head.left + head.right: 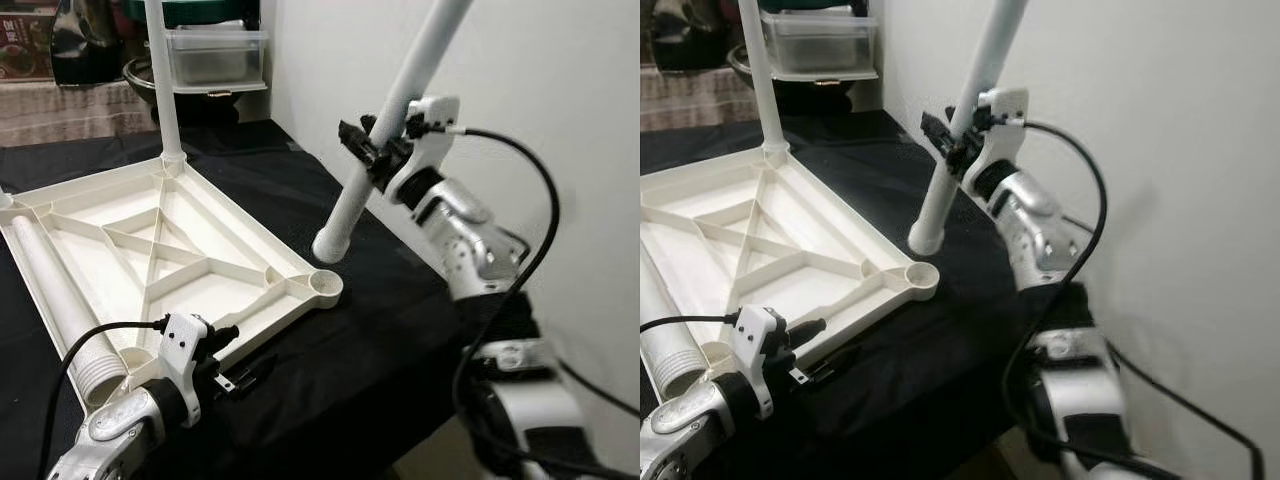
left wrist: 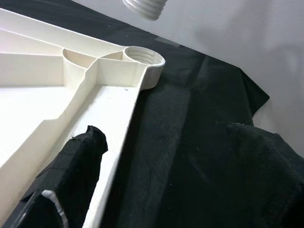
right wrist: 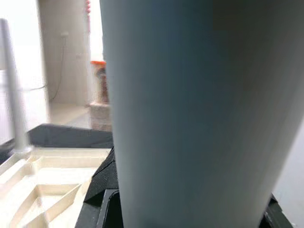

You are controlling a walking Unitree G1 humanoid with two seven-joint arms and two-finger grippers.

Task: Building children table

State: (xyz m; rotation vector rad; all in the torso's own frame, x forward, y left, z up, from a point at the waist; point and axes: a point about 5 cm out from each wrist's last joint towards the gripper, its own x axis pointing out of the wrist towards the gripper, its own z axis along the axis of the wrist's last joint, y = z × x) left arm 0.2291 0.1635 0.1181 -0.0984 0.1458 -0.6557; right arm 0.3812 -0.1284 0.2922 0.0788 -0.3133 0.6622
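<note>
The white table top (image 1: 110,215) lies upside down on black cloth, ribs facing up. One white leg (image 1: 163,80) stands screwed into its far corner. A second leg (image 1: 55,300) lies loose inside it at the left. My right gripper (image 1: 368,150) is shut on a third leg (image 1: 405,95), held tilted. That leg's threaded end (image 1: 330,245) hangs just above and beyond the near-right corner socket (image 1: 326,284), not touching it. My left gripper (image 1: 238,358) is at the table top's front rim, one finger (image 2: 80,161) on the inner side of the rim and the other outside it.
A white wall (image 1: 560,80) stands close on the right, behind the right arm. The black cloth (image 1: 380,330) drops off at the front right. A clear plastic box (image 1: 215,55) and dark items sit at the back, behind the upright leg.
</note>
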